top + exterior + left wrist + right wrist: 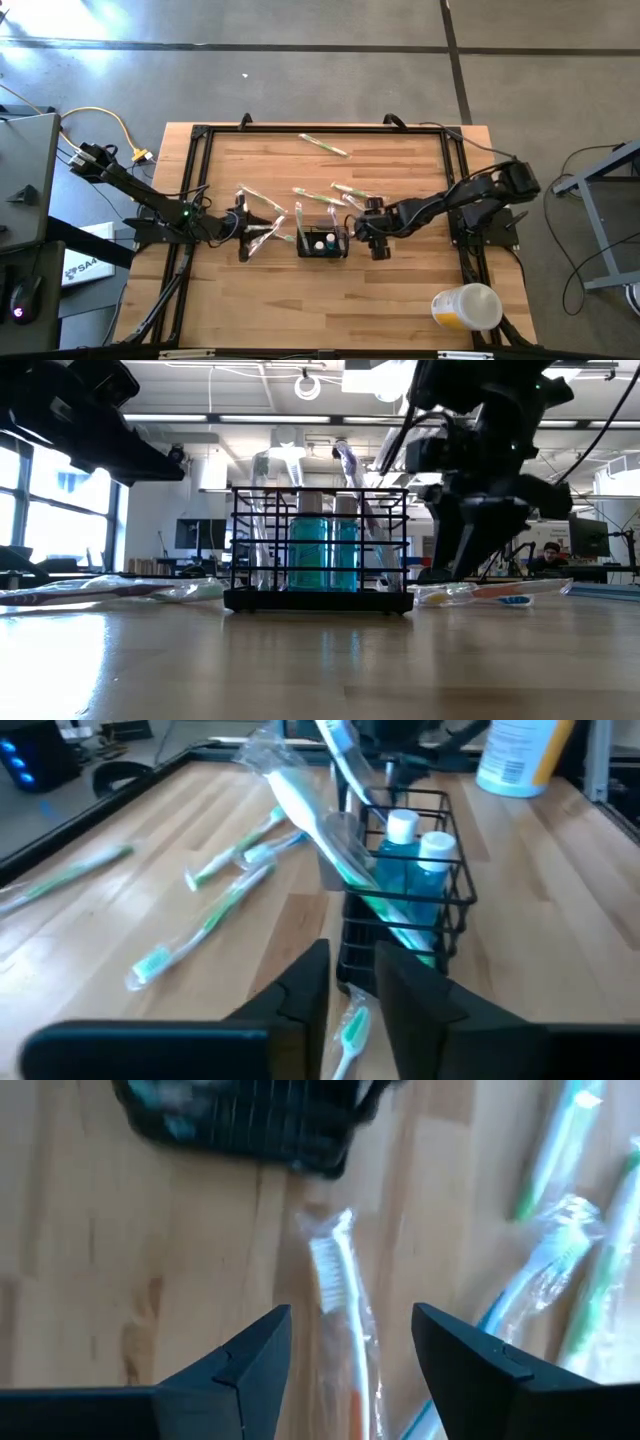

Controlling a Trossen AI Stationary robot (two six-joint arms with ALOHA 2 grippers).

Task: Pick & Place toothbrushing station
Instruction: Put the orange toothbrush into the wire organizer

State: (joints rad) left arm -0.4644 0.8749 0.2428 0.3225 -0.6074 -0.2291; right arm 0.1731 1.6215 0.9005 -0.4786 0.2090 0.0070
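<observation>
The toothbrushing station [322,245], a small black wire caddy [320,592], stands on its base at the table's middle. Two blue bottles [415,860] and two wrapped toothbrushes [305,810] stand in it, one brush at each end. My left gripper [350,995] waits level just left of the caddy, its fingers a narrow gap apart with nothing between them. My right gripper [350,1345] is open and points down just right of the caddy [240,1120]. It hangs over a wrapped toothbrush [335,1295] that lies flat on the wood, one finger on each side of it.
Several wrapped toothbrushes lie loose on the wood: behind the caddy [350,190], at the far edge [323,145], and to the left [200,920]. One lies under my left gripper [350,1035]. A white-and-yellow cup [467,305] stands upright at the near right corner.
</observation>
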